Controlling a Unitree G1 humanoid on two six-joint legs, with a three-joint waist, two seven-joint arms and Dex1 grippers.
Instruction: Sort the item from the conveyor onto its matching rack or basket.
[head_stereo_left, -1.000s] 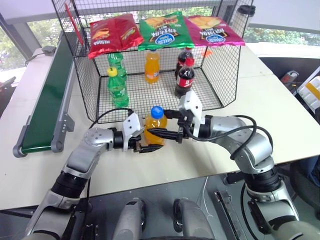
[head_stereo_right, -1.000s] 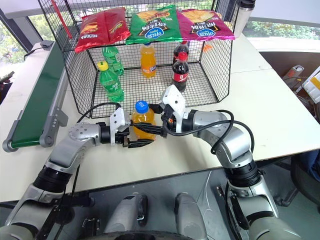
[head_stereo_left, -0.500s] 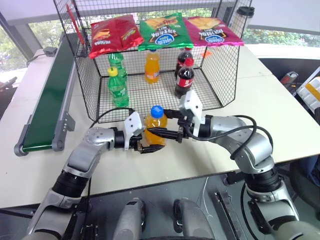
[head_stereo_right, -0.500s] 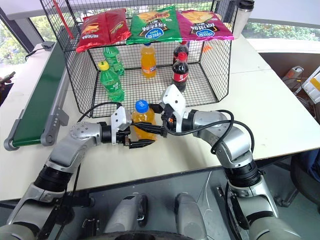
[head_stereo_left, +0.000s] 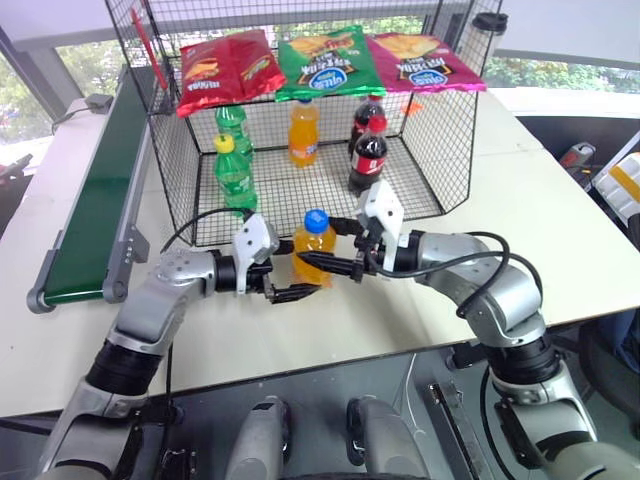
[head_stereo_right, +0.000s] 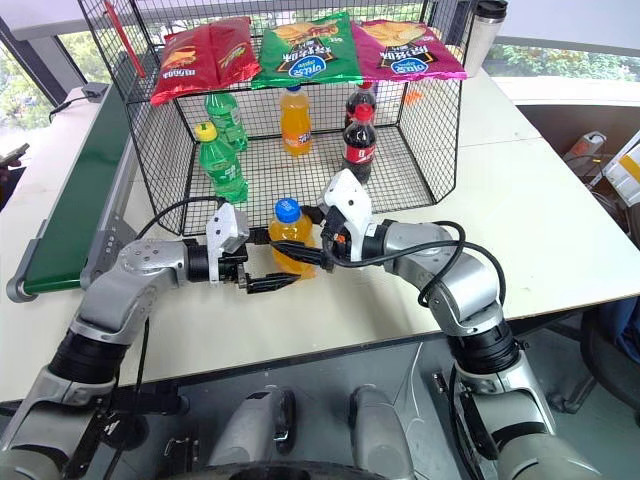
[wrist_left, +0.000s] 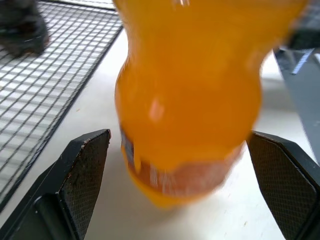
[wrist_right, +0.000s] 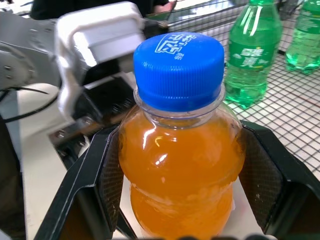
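orange soda bottle (head_stereo_left: 314, 246) sits between the two hands, just in front of the black wire cage (head_stereo_left: 180, 190), above the white surface (head_stereo_left: 560, 230).

going left to right: the green conveyor (head_stereo_left: 95, 200) runs along the far left edge, bare of items. next, the left hand (head_stereo_left: 285, 278) has its fingers spread wide on either side of the bottle's lower body, touching nothing in its wrist view. then the bottle itself, upright, blue cap on top. to its right, the right hand (head_stereo_left: 318, 264) is clamped on the bottle's body below the shoulder, so the bottle's weight looks to be carried there alone.

the bottle looks full, so fairly heavy for its size, with liquid that will slosh. the clear plastic is smooth and likely slippery, and gives a little under squeeze. the narrowed waist of the body seems the safest place to hold, not the cap.

inside the cage stand two green bottles (head_stereo_left: 233, 172), another orange bottle (head_stereo_left: 304, 132) and two colas (head_stereo_left: 369, 155).
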